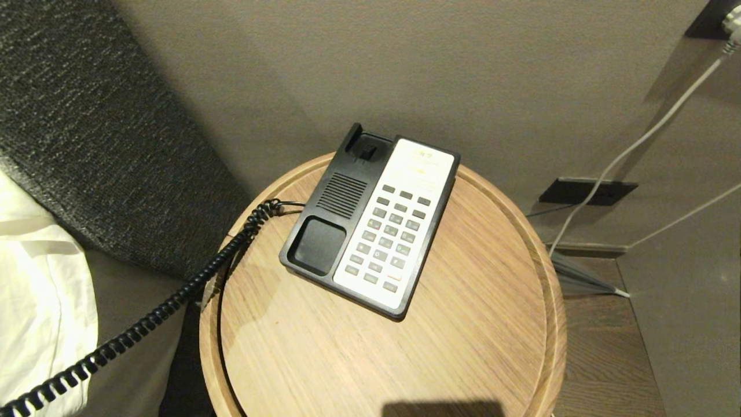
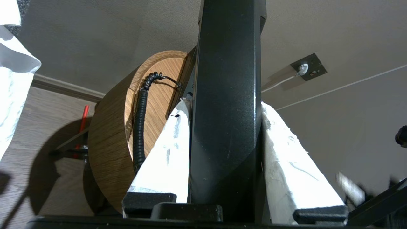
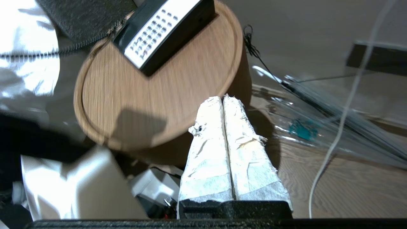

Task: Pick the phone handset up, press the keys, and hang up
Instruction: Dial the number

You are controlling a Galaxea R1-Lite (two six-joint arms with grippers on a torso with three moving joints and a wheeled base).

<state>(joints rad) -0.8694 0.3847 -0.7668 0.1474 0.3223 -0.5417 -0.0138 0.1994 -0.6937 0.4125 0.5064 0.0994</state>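
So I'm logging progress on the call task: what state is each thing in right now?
handset: off its cradle, clamped in the left gripper
cradle: empty
cord: stretched off the table's left edge
right gripper: shut, empty, off the table's edge
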